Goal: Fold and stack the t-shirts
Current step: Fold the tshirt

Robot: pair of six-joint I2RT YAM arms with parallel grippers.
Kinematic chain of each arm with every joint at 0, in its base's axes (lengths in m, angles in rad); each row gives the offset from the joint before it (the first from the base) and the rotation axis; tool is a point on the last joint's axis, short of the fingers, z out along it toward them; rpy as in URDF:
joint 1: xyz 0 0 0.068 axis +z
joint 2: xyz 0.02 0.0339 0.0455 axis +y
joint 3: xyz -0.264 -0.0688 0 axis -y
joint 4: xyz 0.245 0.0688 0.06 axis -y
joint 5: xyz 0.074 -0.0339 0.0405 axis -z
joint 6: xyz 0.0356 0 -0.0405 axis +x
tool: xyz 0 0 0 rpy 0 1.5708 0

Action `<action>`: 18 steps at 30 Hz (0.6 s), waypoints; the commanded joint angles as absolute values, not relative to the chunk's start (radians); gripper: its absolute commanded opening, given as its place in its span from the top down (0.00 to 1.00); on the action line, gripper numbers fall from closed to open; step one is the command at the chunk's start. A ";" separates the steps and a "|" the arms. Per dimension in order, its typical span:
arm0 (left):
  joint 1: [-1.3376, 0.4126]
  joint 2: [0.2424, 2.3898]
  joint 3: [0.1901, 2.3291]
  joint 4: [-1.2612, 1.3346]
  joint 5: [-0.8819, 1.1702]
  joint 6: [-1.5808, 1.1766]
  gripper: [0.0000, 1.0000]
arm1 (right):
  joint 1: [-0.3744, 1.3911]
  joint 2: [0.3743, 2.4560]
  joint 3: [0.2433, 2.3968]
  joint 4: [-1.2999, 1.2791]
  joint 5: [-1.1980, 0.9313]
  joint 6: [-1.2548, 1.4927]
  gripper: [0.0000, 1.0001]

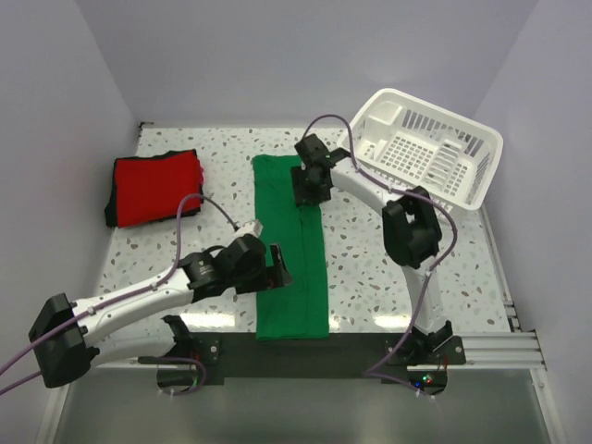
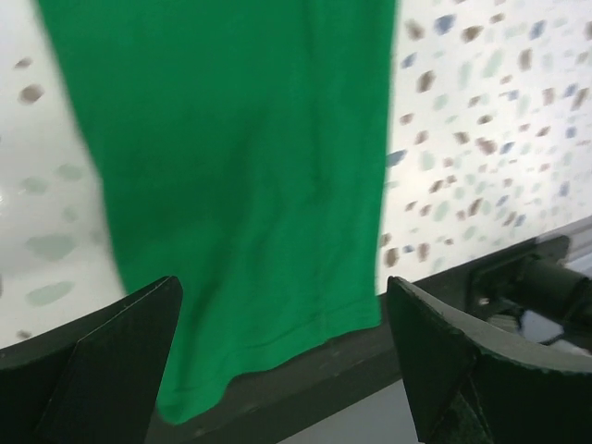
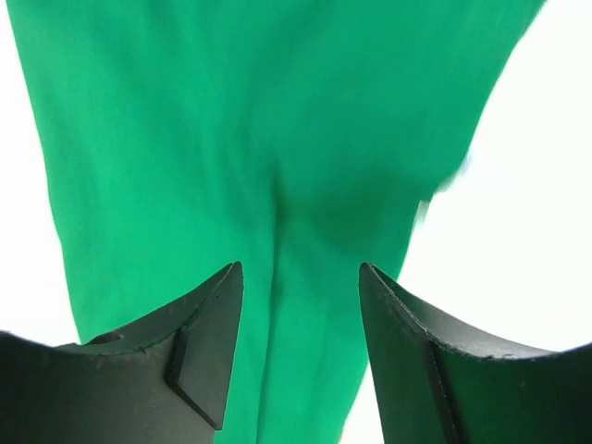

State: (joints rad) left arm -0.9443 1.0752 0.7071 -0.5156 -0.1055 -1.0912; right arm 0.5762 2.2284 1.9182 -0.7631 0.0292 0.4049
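Note:
The green t-shirt (image 1: pixel 291 250) lies as a long narrow folded strip down the middle of the table, its near end over the table's front edge; it also shows in the left wrist view (image 2: pixel 240 185) and the right wrist view (image 3: pixel 259 139). The red t-shirt (image 1: pixel 155 188) lies folded at the back left. My left gripper (image 1: pixel 277 265) is open and empty at the strip's left edge, above its near part. My right gripper (image 1: pixel 308 188) is open and empty just above the strip's far end.
A white slatted plastic basket (image 1: pixel 428 148) stands tilted at the back right. The speckled table (image 1: pixel 407 287) ends at a dark front rail (image 1: pixel 351 347). White walls enclose the left, back and right sides.

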 commanded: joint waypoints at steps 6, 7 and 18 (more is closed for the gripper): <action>-0.950 0.936 0.479 -0.592 -0.084 -1.131 0.05 | 0.728 1.823 1.328 -0.687 0.003 0.600 0.45; -0.948 0.924 0.469 -0.592 -0.087 -1.138 0.05 | 0.770 1.757 1.284 -0.684 0.008 0.636 0.45; -0.948 0.839 0.374 -0.575 -0.029 -1.161 0.14 | 0.980 1.381 0.839 -0.669 0.028 0.908 0.45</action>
